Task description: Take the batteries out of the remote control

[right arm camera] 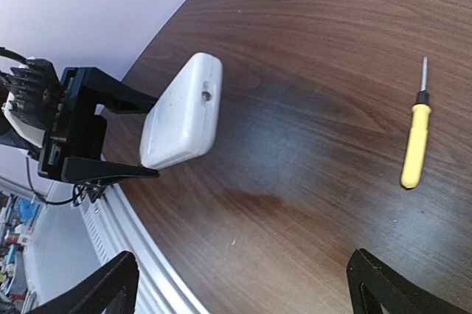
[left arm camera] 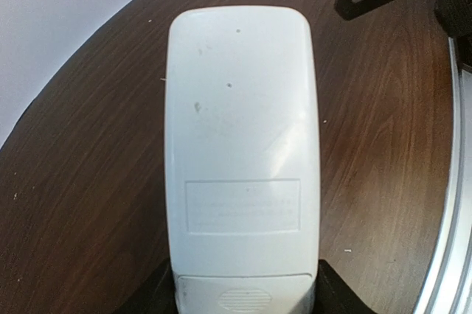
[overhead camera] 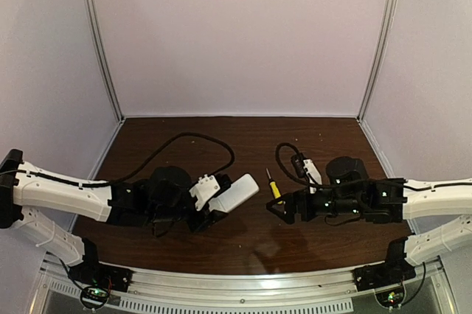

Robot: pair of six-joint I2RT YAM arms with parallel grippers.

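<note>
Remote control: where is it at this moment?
Top view, left of centre: the remote control is held by one end in the left gripper, raised off the table, with the yellow-handled screwdriver lying just to its right.

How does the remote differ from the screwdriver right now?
The remote is white, broad and flat; the screwdriver is thin with a yellow handle. The remote is held off the table by the left tool; the screwdriver lies loose on the table. Both are longer than wide.
</note>
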